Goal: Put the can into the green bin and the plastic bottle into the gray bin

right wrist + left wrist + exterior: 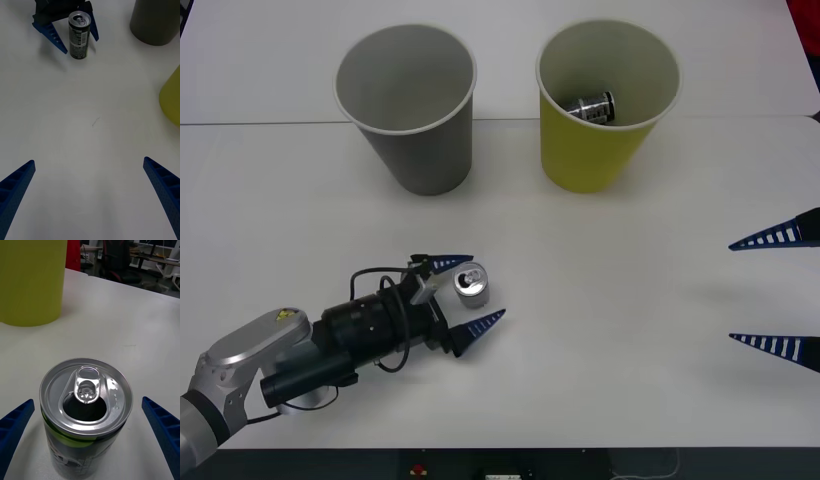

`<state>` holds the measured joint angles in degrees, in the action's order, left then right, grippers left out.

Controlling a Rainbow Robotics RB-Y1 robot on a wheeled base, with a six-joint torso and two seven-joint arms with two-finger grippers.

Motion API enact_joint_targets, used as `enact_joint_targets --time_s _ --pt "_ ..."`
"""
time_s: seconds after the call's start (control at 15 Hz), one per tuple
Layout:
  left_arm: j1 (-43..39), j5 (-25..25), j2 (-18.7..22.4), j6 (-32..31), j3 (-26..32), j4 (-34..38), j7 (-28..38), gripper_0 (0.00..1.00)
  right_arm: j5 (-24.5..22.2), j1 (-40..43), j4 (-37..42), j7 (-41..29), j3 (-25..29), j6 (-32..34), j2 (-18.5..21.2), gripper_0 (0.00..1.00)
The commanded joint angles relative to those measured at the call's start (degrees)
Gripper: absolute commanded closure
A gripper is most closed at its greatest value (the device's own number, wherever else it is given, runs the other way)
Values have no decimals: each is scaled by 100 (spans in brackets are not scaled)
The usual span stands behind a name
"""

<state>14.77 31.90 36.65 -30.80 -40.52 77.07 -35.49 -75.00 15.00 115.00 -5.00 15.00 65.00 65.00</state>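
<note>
Table: white, bearing all items.
Gray bin: upright at the far side, nothing seen inside.
Green bin: upright beside it, one can already lying inside.
My left gripper: low over the near table, fingers spread wide, holding nothing, one either side of the can.
My right gripper: parked wide apart at my right, holding nothing.
Can: upright, opened, between my left fingers, untouched. I should close level on its mid-body, squeezing gently so it neither tips nor dents.
</note>
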Motion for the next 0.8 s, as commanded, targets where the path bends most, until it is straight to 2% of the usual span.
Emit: enact_joint_targets --time_s 0.07,0.13,0.8 --pt "-1 9 0 12 1 1 -19 78 0 0 0 0 0 0 0 0" --pt "-1 9 0 3 1 1 -19 100 0 0 0 0 0 0 0 0" --pt "105 141 123 -23 1 80 218 100 0 0 0 0 0 0 0 0"
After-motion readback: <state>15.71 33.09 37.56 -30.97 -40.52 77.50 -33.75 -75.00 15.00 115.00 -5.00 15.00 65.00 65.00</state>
